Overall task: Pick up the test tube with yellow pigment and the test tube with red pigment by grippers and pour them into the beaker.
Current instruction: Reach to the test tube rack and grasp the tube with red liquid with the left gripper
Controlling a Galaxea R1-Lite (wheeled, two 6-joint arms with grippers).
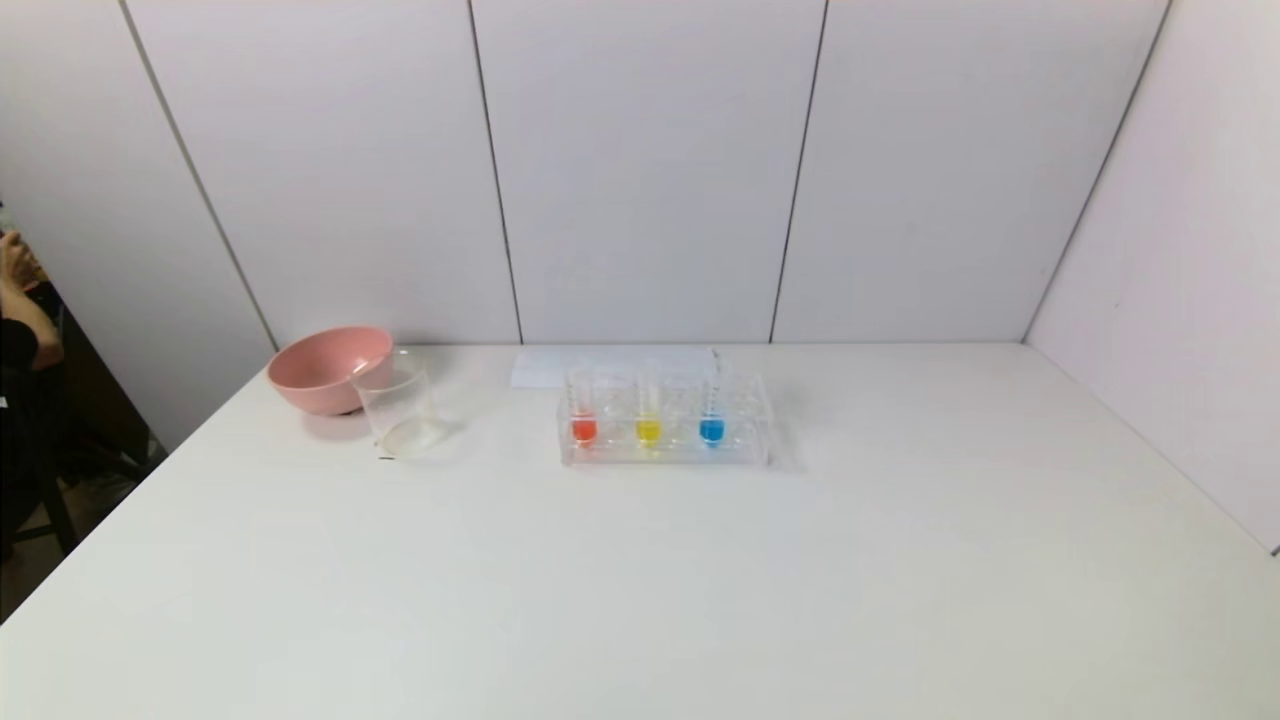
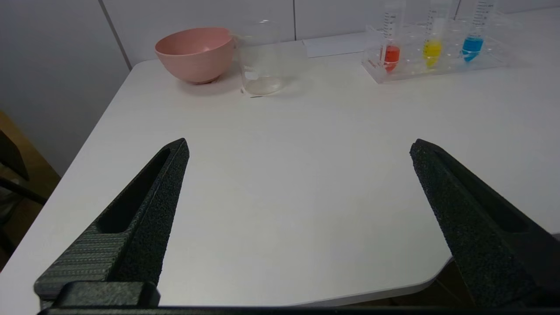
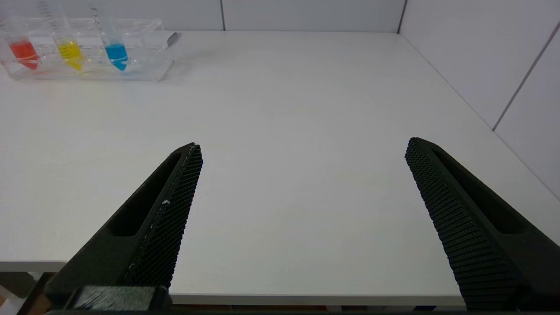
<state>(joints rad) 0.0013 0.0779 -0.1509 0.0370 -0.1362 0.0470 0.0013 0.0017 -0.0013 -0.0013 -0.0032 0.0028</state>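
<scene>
A clear rack [image 1: 665,455] stands at the table's far middle, holding the test tube with red pigment [image 1: 583,428], the test tube with yellow pigment [image 1: 649,430] and a blue tube [image 1: 711,429], all upright. The empty clear beaker [image 1: 400,405] stands to the rack's left. Neither arm shows in the head view. My left gripper [image 2: 299,146] hangs open over the table's near left corner, far from the beaker [image 2: 260,59] and the red tube [image 2: 390,54]. My right gripper [image 3: 302,146] is open above the near edge, far from the yellow tube [image 3: 70,50].
A pink bowl [image 1: 330,368] sits just behind the beaker on its left. A white paper sheet [image 1: 600,365] lies behind the rack. White wall panels close the back and right sides. A person's arm [image 1: 20,300] shows beyond the left edge.
</scene>
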